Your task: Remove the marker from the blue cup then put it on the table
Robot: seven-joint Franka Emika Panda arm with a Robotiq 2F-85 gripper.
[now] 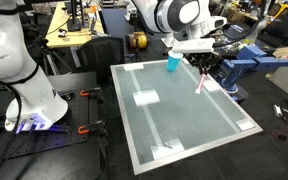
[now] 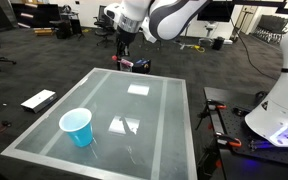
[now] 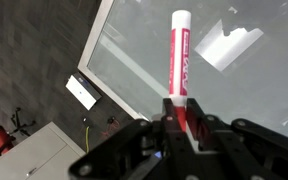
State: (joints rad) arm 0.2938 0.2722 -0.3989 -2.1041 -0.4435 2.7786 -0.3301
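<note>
My gripper [image 3: 179, 125] is shut on the lower end of the red-pink marker [image 3: 179, 60], which sticks out from the jaws over the glossy table [image 3: 234, 90]. In an exterior view the gripper [image 1: 206, 62] holds the marker [image 1: 200, 83] tilted above the table's far side [image 1: 184, 120], to the right of the blue cup [image 1: 173, 64] and apart from it. The cup stands upright and looks empty near a table corner [image 2: 77, 127]. The gripper also shows above the far table edge [image 2: 123, 45]; I can make out the marker there.
White tape patches lie on the table [image 1: 145, 97] [image 2: 138, 89]. A white flat board lies on the floor beside the table [image 2: 39, 100]. A wooden desk [image 1: 74, 30] stands behind. A white robot base [image 1: 34, 100] and red clamps sit by the table edge.
</note>
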